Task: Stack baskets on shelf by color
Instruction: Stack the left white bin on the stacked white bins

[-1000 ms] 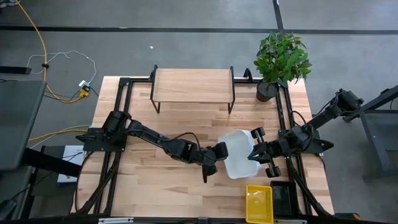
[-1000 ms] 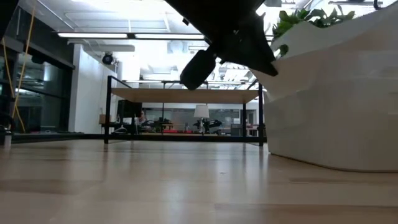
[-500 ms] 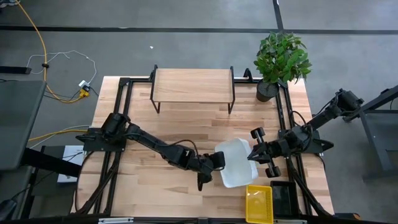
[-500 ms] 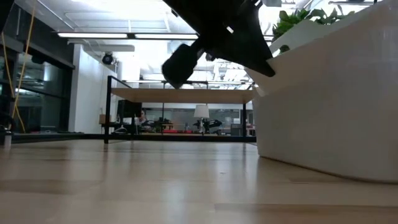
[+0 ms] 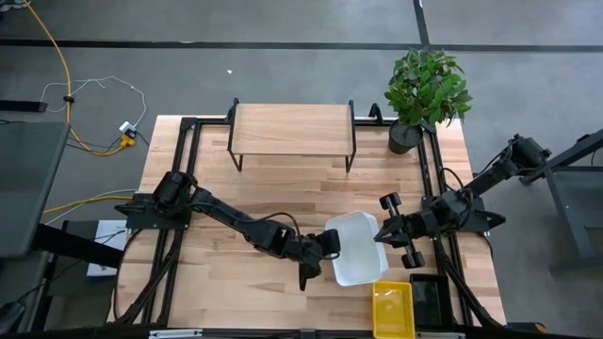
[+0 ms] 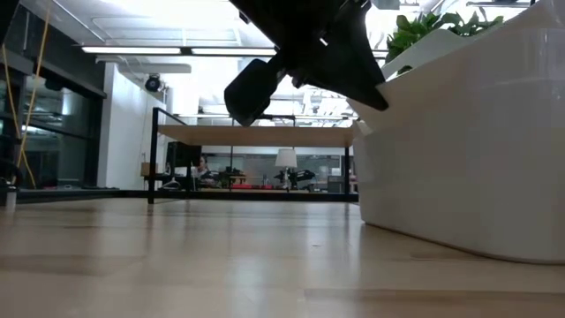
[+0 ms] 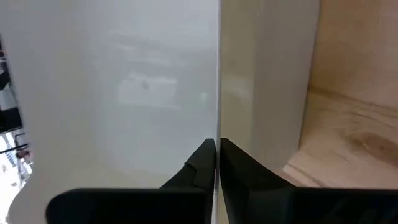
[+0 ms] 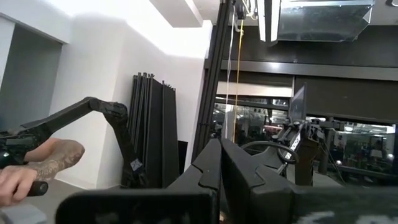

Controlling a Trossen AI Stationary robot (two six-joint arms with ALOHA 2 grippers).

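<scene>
Your left gripper (image 5: 327,247) is pinched tight on the thin side wall of the white basket (image 5: 359,248). In the left wrist view you can see the two dark fingers (image 7: 205,163) squeezed together on that wall, with the white plastic on both sides of them. The white basket sits on the table (image 5: 207,169), down near the front edge and a bit to the right of the middle. In the low view its bottom edge rests on the wood, so it sits flat. Just below it, at the front edge of the table, lies the yellow basket (image 5: 392,307). The two baskets look like they touch at one corner, but you cannot be sure from above. Your right gripper (image 5: 383,235) waits just beside the right side of the white basket, with its fingers closed on nothing. It does not touch the basket. The shelf (image 5: 291,129) stands at the back of the table, well apart from both baskets, and its wooden top is bare. A green potted plant (image 5: 424,90) stands at the back right corner, next to the shelf. In the right wrist view a person's hand (image 8: 32,166) shows close by.
</scene>
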